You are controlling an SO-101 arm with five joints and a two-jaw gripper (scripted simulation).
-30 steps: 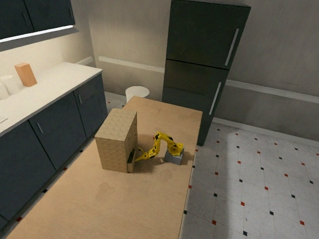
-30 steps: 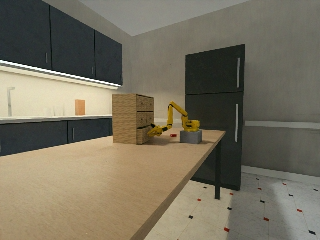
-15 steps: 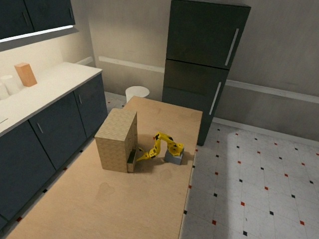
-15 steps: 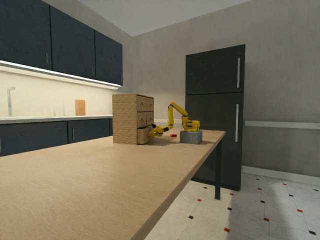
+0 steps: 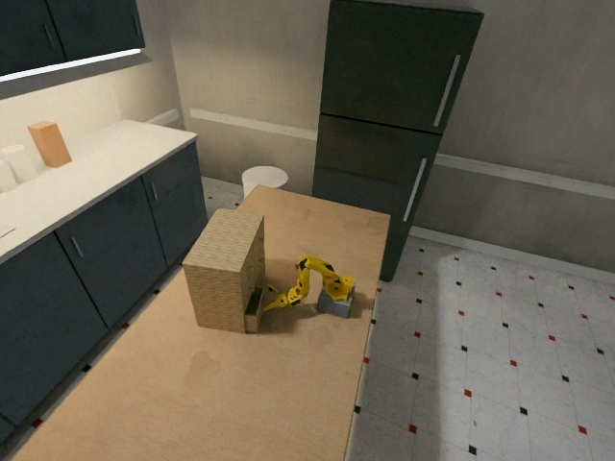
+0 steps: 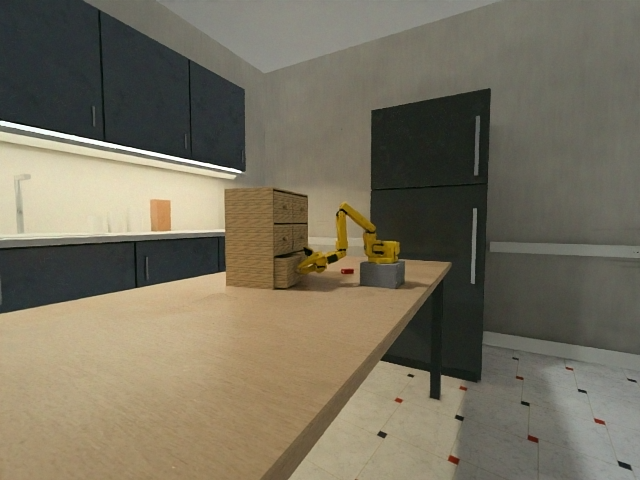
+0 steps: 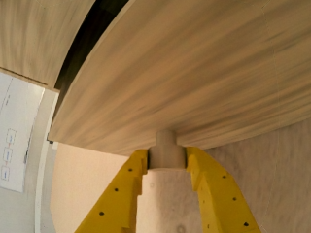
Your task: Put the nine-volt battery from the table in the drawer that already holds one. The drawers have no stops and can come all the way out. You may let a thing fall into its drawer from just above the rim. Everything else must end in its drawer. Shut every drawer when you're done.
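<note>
Clamps a smooth, stubby knob [image 7: 166,159] in the yellow pincer [image 5: 266,299] [image 6: 302,261] [image 7: 167,156], at six o'clock on the wood-grained, partly open drawer [image 5: 252,324] [image 6: 284,271] [image 7: 170,73]; cannot tell its contents.

On the surface [image 6: 196,351] stands a wooden cabinet [image 6: 250,237] with its drawer fronts turned toward about three o'clock. The lowest near drawer [image 6: 285,272] is pulled partway out; the two near drawers above it look shut. The yellow arm [image 6: 341,227] rises from a grey block [image 6: 381,273] at three o'clock from the cabinet, bends over, and reaches toward nine o'clock, its tool [image 6: 301,267] at the open drawer's front. A small red object [image 6: 346,271] lies on the surface, at nine o'clock from the block.
</note>
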